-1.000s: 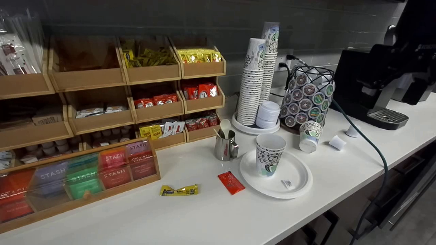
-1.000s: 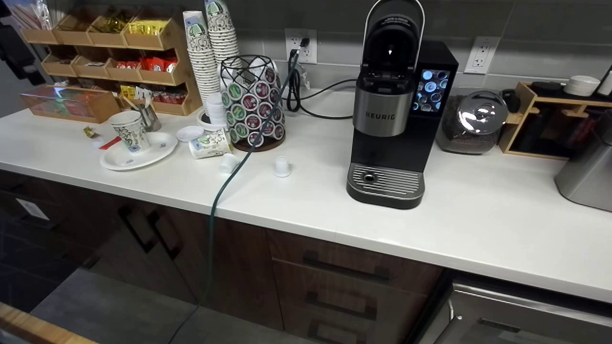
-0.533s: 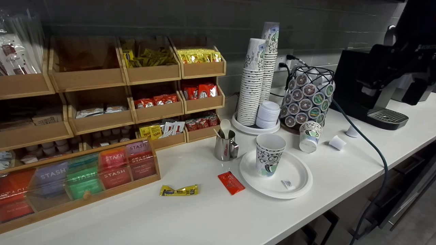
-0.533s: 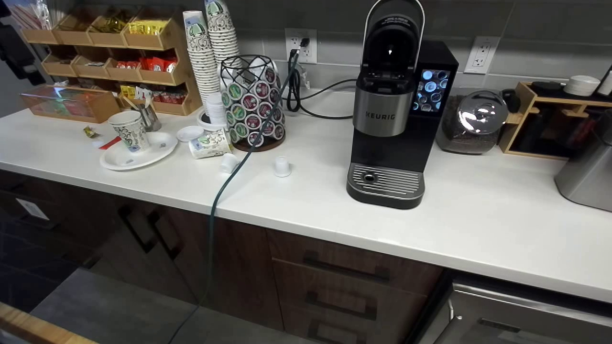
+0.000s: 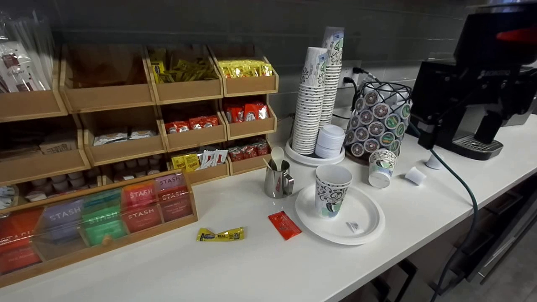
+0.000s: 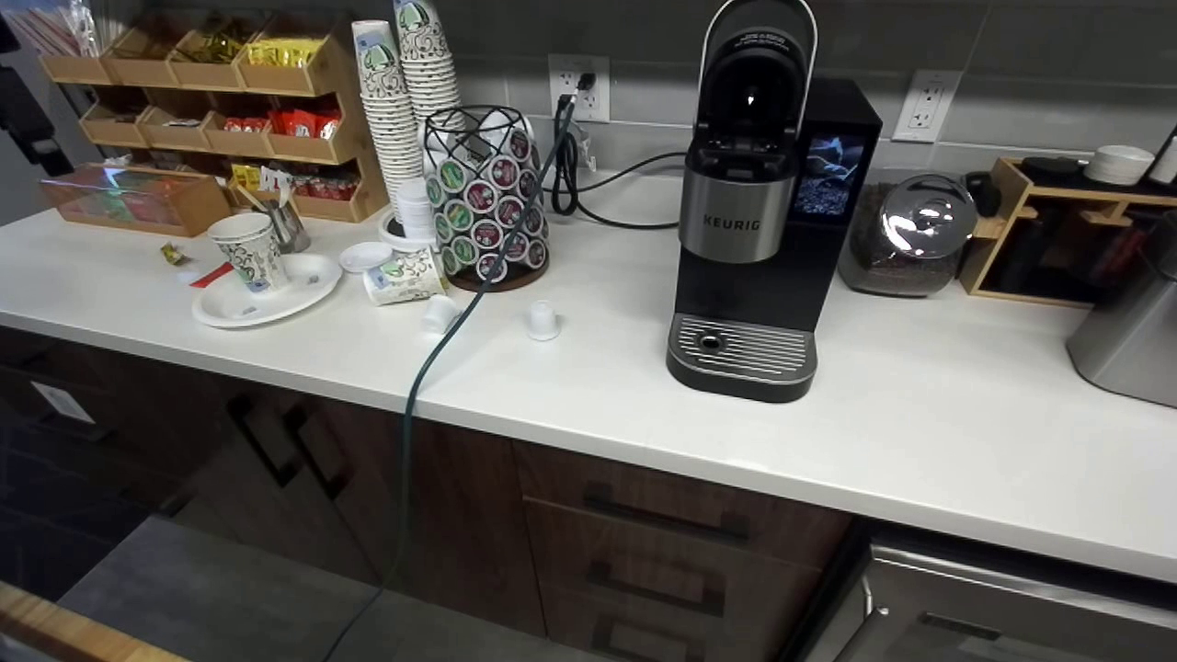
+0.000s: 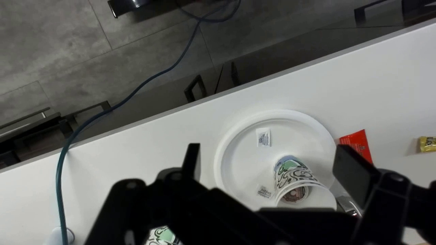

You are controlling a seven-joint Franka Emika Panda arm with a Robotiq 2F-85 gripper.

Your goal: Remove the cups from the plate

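Looking down over the white counter (image 7: 146, 149), I have my Robotiq gripper (image 7: 270, 160) spread wide and holding nothing. In an exterior view my fingers (image 5: 427, 137) hang higher than the round white plate (image 5: 367, 212), off to its right and well apart from it. On that plate, away from its centre, stand the patterned paper cups (image 7: 293, 174), upright, long axis vertical; a second rim just under the top one makes me judge them a nested pair. From the wrist they show in the gap between my fingers, yet not midway: they lie toward the finger on that view's right, and past the tips, with nothing touching. So the next move, I judge, turns on shifting sideways to that finger's side until the cups sit centred, then lowering around their wall. How far down that is, I cannot tell. In both exterior views a lone paper cup (image 6: 405, 278) lies on its side on the counter, off the plate. Inside the standing cups a coffee pod (image 7: 295, 195) seems to rest, so a tilt could drop it. Smallest, a printed white packet (image 7: 263, 137) lies on the plate toward the counter's edge.
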